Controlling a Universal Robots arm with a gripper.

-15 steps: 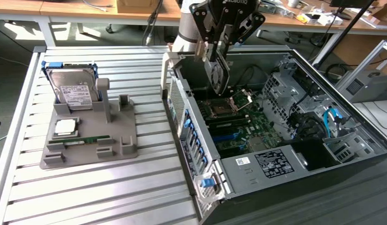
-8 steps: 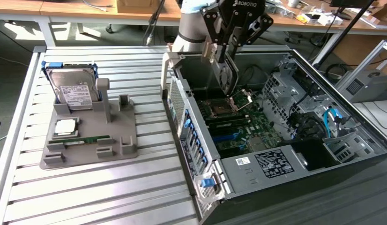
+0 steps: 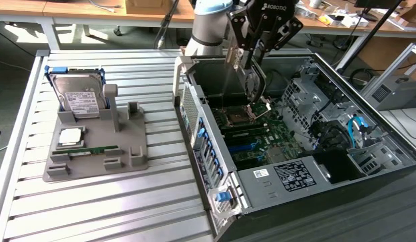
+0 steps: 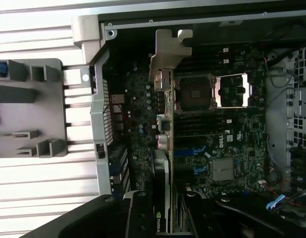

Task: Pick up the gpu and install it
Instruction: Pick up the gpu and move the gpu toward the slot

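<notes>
Slatted metal table [image 3: 93, 201] runs under everything, its near edge closest in the exterior view. On it, toward the exterior view's right, lies an open computer case [image 3: 188, 101] with its side panel off, so the green motherboard [image 3: 262, 143] shows inside. On the exterior view's left, well apart from the case, sits a grey plastic holder [image 3: 131, 151]. A hard drive [image 3: 77, 98] stands upright in the holder's far end. A square chip [image 3: 70, 135] and a narrow memory stick [image 3: 87, 150] lie flat nearer the front.

Above the case hangs the black gripper [image 3: 247, 63], its fingers partly closed and clamped on the gpu [image 3: 252, 88]. The card hangs on edge over the case, its lower end still well above the motherboard. It does not touch the board. In the wrist view the card's silvery bracket [image 4: 168, 49] is at the end away from the fingers.
</notes>
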